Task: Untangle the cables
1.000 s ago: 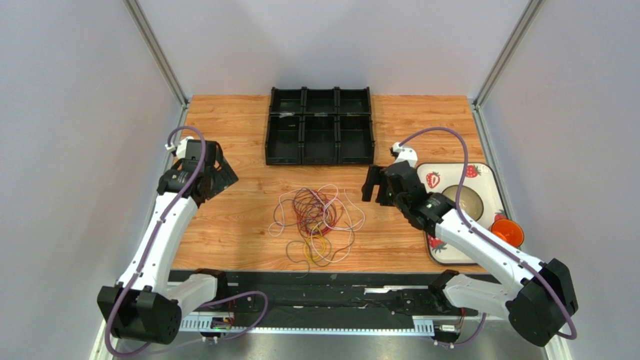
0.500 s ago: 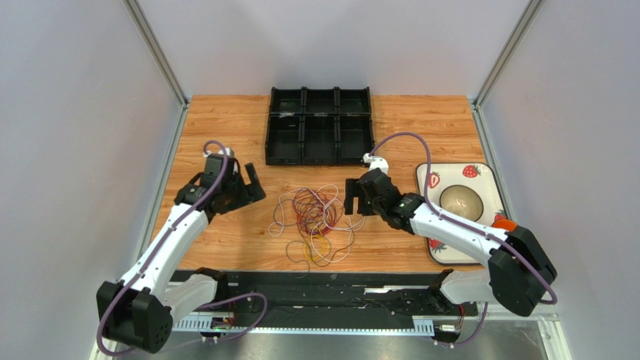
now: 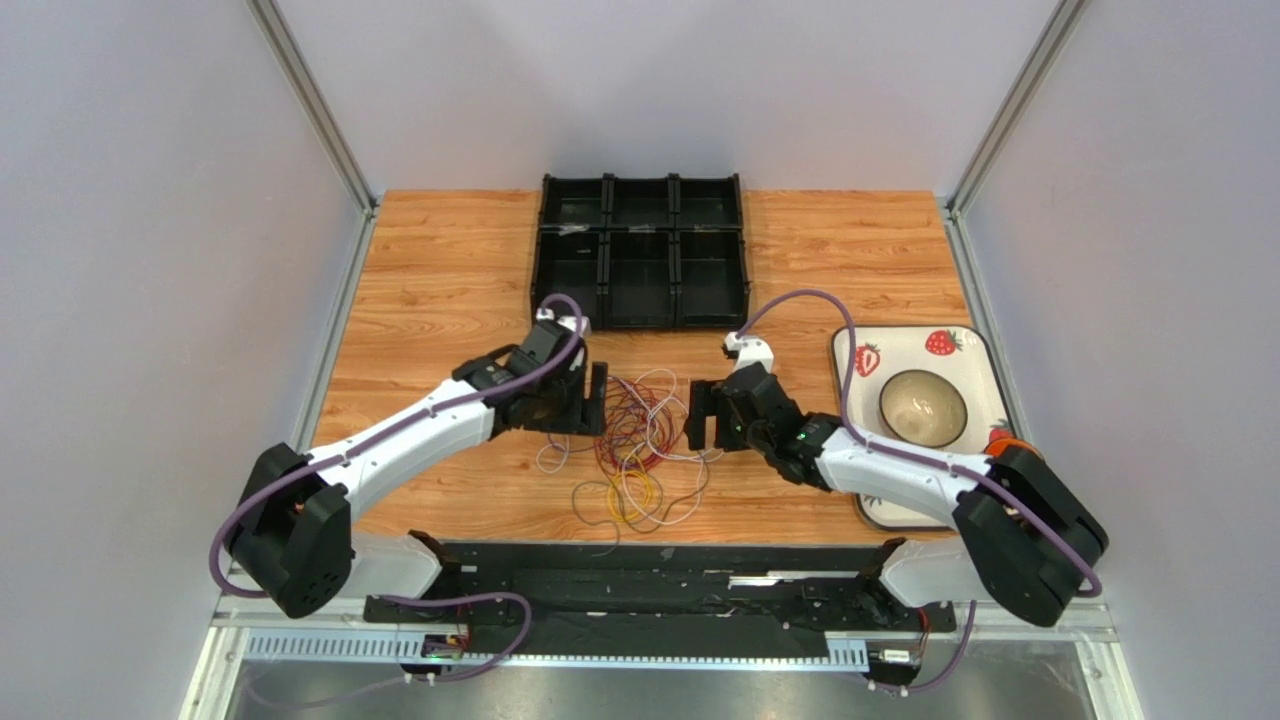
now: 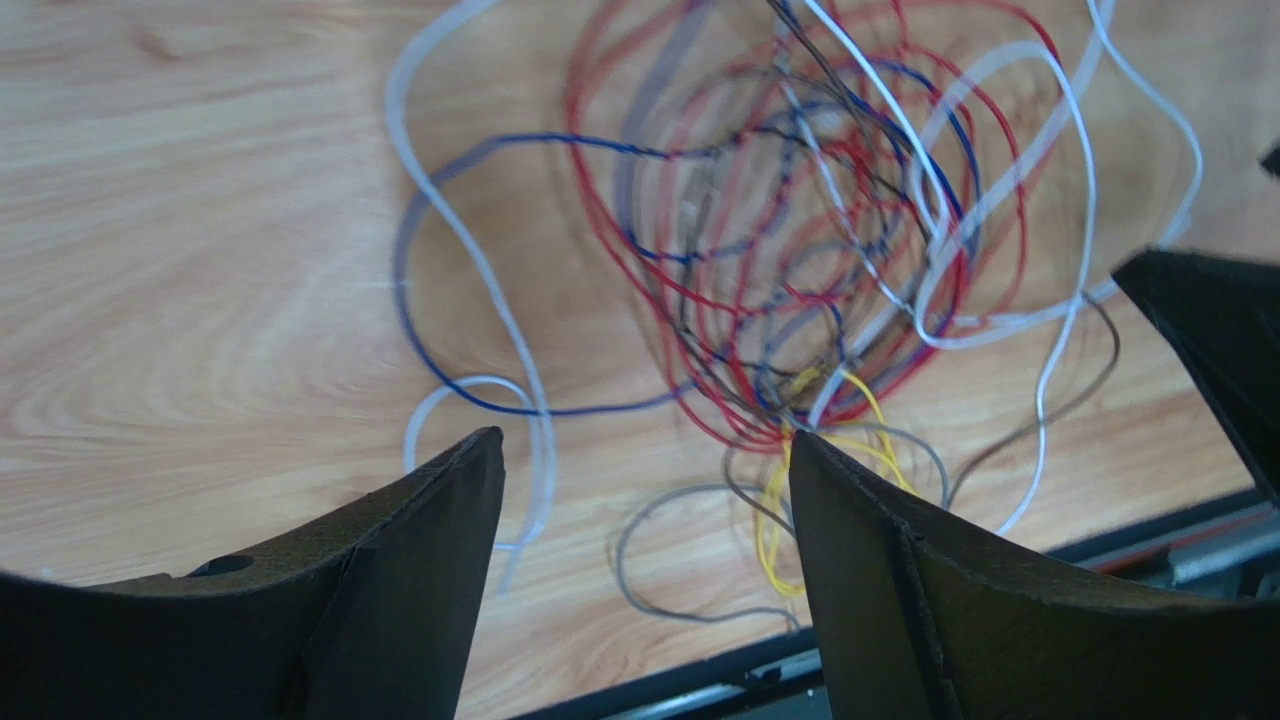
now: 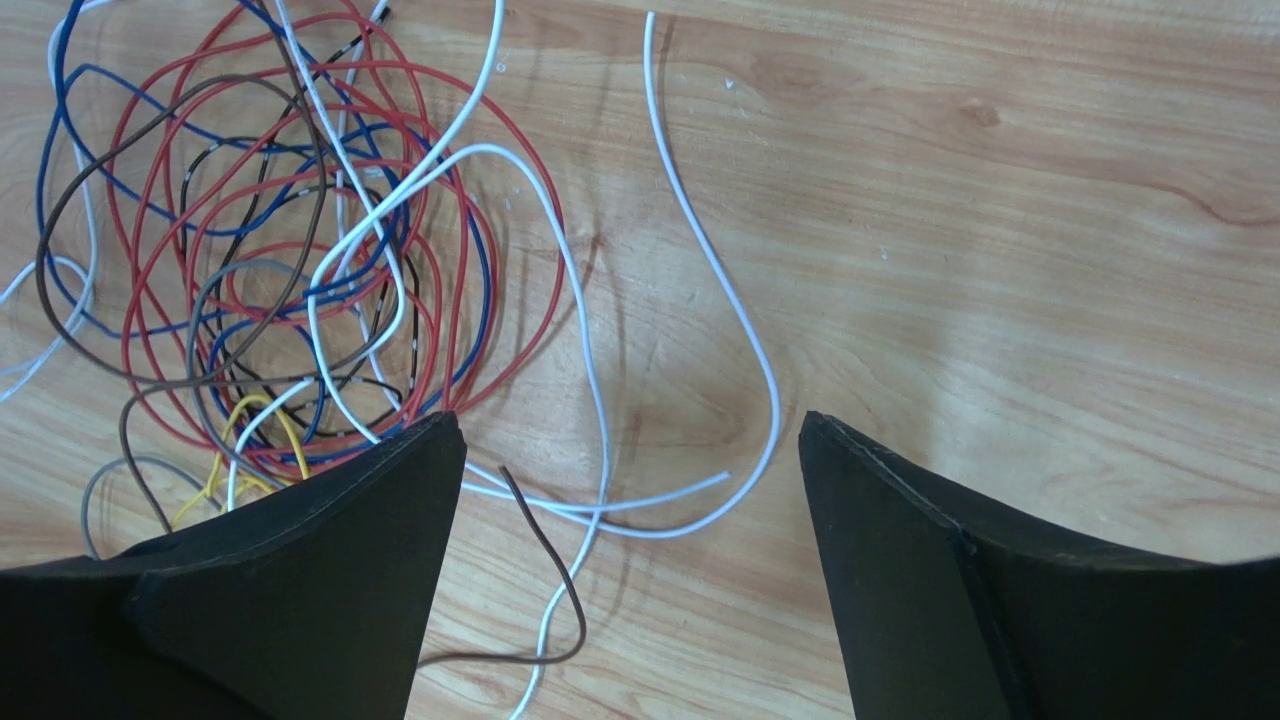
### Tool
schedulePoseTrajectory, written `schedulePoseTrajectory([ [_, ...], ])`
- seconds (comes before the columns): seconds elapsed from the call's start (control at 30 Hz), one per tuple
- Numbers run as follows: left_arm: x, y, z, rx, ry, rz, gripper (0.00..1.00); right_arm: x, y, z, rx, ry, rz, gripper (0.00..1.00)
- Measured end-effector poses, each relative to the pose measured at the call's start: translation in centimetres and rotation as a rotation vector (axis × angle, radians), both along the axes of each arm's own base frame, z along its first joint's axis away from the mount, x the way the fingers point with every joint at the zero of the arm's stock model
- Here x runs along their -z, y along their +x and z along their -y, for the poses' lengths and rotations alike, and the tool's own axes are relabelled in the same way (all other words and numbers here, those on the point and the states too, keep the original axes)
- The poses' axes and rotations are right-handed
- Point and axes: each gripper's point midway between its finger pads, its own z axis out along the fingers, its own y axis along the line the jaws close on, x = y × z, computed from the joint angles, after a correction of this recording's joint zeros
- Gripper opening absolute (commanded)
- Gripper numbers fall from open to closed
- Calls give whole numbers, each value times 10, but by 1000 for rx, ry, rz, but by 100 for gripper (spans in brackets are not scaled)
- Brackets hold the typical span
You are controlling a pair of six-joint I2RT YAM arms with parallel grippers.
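The cables (image 3: 639, 443) lie in one loose tangle of red, blue, white, yellow and dark loops on the wooden table. My left gripper (image 3: 597, 402) hangs at the tangle's left edge, open, with nothing between its fingers. In the left wrist view the cables (image 4: 812, 255) spread ahead of the left gripper (image 4: 643, 438), and a grey loop and a yellow loop lie between its fingertips. My right gripper (image 3: 700, 417) is at the tangle's right edge, also open. In the right wrist view the right gripper (image 5: 631, 423) is over loose white and brown cable ends, with the main tangle of cables (image 5: 286, 255) at the upper left.
A black compartment tray (image 3: 604, 255) sits at the back centre of the table. A strawberry-patterned plate (image 3: 962, 360) holding a bowl (image 3: 920, 405) is on the right, with an orange object (image 3: 1010, 444) at its edge. A black rail (image 3: 646, 563) runs along the near table edge.
My left arm swung from the table's left side rightward to the tangle's left edge. My right gripper moved left up to the tangle's right edge. The cables have not shifted.
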Motion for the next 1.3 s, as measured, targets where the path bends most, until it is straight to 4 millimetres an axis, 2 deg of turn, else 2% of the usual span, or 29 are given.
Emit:
schedulePoseTrajectory([
  [0.13,2,-19,14,69,33,4,75,-4,-4,1,-10,42,36,87],
  [0.23,1,-30,16,90,46,7,75,-8,-1,-2,-13,63,55,87],
  [0.33,5,-42,12,95,52,2,75,-11,2,-5,-13,77,69,86],
  [0.57,32,-70,-10,65,120,-62,75,-1,2,-5,-12,59,50,86],
  [0.93,45,-59,-44,-71,311,-44,77,-1,2,-5,-10,62,50,86],
  [1.17,56,-46,-41,-80,386,-51,76,3,2,-5,-11,53,40,86],
  [1.3,61,-39,-37,-77,416,-52,70,4,2,-5,-11,50,37,86],
])
